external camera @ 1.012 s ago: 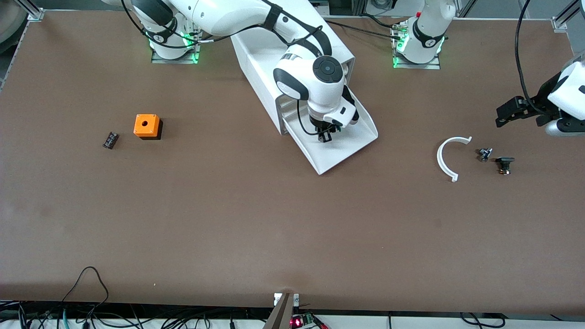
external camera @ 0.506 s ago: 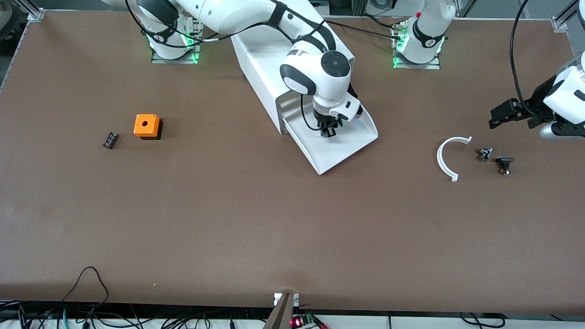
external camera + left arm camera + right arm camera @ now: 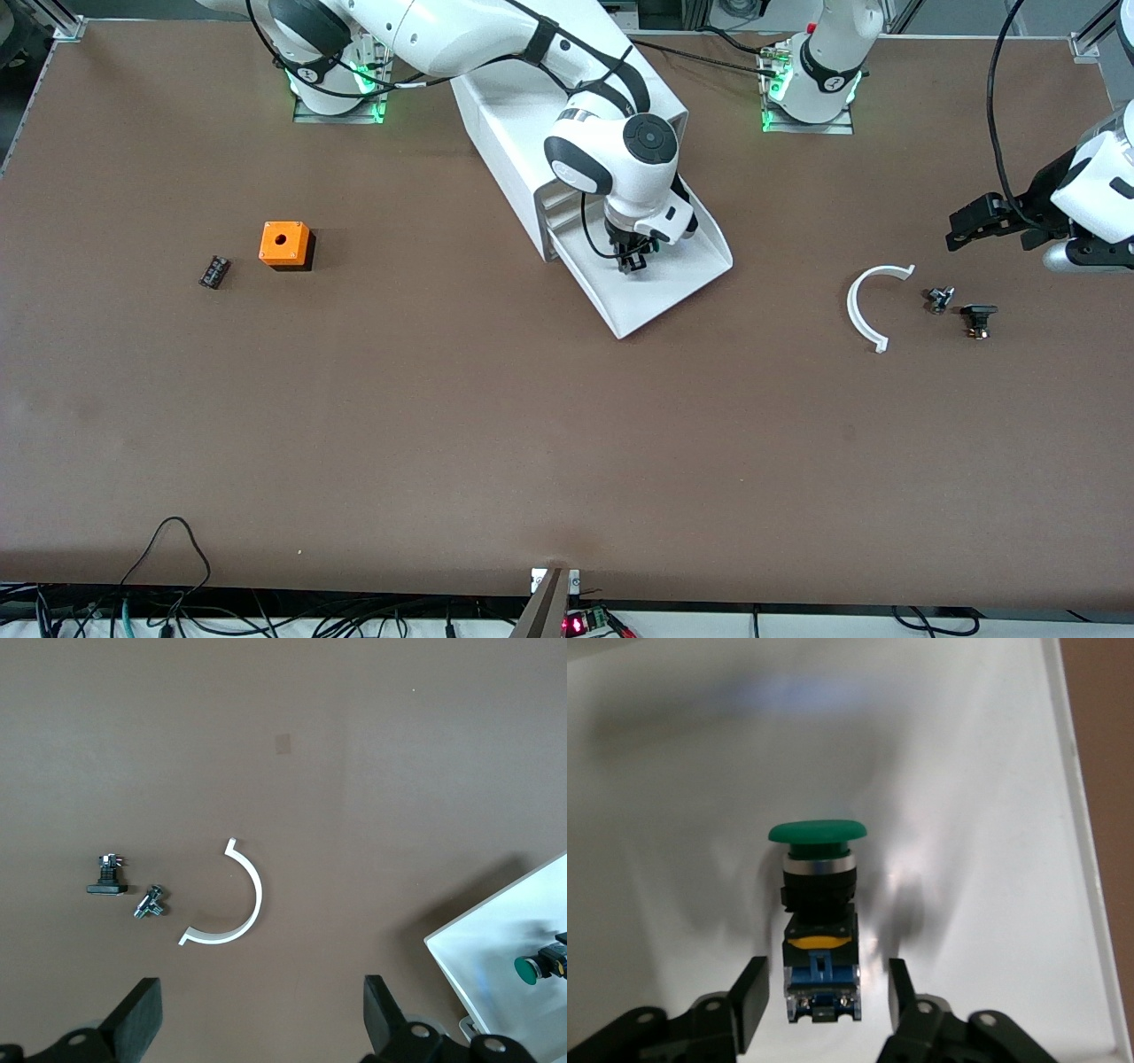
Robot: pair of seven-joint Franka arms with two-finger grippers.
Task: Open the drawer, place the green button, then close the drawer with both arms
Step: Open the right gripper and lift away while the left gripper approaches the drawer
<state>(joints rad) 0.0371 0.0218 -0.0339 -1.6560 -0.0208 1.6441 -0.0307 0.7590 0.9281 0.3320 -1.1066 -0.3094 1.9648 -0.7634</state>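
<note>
right tool [image 3: 632,263] shifted over drawer [image 3: 682,282]

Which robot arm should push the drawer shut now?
Both arms together. The right claw hangs open over the button lying in the open drawer; the left claw waits toward the left arm's end of the table.

The drawer [image 3: 660,279], the lowest of the white cabinet's shallow trays, stands pulled out toward the front camera, its smooth white floor and low rim exposed. The button [image 3: 819,912] lies on its side on that floor, with a round green cap, a silver collar, a black barrel, a yellow ring and a blue terminal block at its tail. The right gripper [image 3: 822,997] hangs just over it with fingers spread either side of the blue end, not touching it. The left gripper [image 3: 261,1023] waits, fingers wide apart, over bare table toward the left arm's end.
</note>
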